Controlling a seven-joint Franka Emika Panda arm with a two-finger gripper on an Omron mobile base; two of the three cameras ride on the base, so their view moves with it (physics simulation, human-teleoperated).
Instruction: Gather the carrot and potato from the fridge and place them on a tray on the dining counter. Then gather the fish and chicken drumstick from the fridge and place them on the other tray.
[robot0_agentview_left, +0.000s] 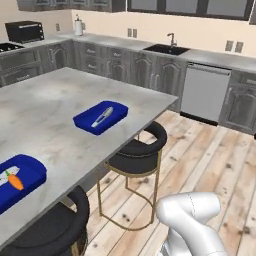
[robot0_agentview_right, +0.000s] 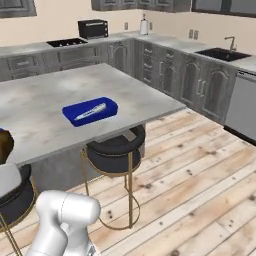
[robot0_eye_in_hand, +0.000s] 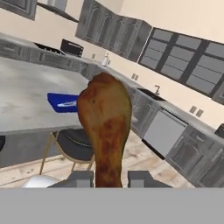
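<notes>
While my jaws clench the narrow end of the chicken drumstick, its fat end stands up in front of my hand camera. Beyond it, on the grey surface, a blue tray holds the fish. A second blue tray nearer the edge holds the carrot. Two black stools stand along the surface's side.

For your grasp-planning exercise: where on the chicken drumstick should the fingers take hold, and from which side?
Grip the chicken drumstick at its narrow bone end, coming from below that end, as the gripper does now. The shaft there is slim enough to fit between the fingers, while the bulbous meaty end is too broad.
</notes>
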